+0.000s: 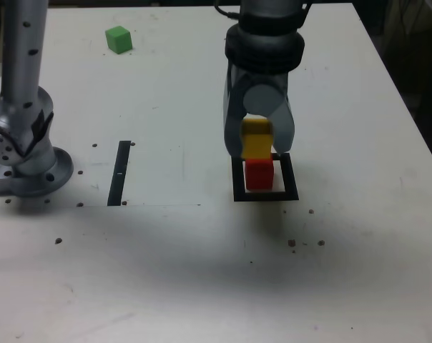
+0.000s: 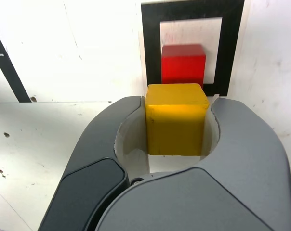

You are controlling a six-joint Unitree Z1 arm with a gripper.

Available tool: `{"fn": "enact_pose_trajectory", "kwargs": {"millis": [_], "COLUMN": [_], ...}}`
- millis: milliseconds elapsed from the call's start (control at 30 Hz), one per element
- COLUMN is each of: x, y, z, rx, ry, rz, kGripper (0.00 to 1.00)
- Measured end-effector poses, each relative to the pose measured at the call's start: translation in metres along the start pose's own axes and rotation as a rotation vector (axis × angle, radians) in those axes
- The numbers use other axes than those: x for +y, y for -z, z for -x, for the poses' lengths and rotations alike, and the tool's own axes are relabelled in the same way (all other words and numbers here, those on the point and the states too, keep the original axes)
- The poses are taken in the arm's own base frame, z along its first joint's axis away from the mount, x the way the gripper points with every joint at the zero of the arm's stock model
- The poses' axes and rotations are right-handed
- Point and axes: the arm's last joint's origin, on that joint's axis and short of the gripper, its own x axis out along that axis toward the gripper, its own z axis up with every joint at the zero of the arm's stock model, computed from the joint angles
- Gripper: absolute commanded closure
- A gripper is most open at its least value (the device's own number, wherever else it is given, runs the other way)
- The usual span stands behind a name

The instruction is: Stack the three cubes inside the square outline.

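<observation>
One white table [image 1: 202, 271] carries everything you have on site, operator, and its surface is speckled with small dark holes and marks. Next in size is the arm's grey base [image 1: 23, 153], standing at the 9 o'clock edge of the exterior view, with its column rising out of frame. Your gripper [image 1: 259, 146] hangs from the 12 o'clock side of that view, pointing down, its two grey jaws clamped on the yellow cube [image 1: 257, 138]; the wrist view confirms each jaw pressed against an opposite face of the yellow cube [image 2: 175, 120].

Below it lies the square outline [image 1: 265, 195], a thick black frame with a pale centre, right of the table's middle. A thin black strip [image 1: 119, 173] lies well apart from it, toward 9 o'clock, near the base.

Inside the outline sits the red cube [image 1: 258, 174], on the pale centre and against the left black border in the wrist view [image 2: 183, 64]. The yellow cube is directly above it; whether the two touch cannot be told from either view.

The green cube [image 1: 119, 38] rests alone near the 11 o'clock corner of the table, well apart from the outline.
</observation>
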Motion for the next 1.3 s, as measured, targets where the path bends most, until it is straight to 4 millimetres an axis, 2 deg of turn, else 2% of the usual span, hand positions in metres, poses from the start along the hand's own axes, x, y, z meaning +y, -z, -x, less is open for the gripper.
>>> {"fn": "enact_pose_trajectory", "kwargs": {"millis": [600, 1300], "x": [-0.002, 0.003], "y": [-0.01, -0.011], "z": [-0.019, -0.026], "rx": [-0.005, -0.016], "ry": [-0.011, -0.036], "rz": [0.003, 0.014], "kGripper": [0.67, 0.67]}}
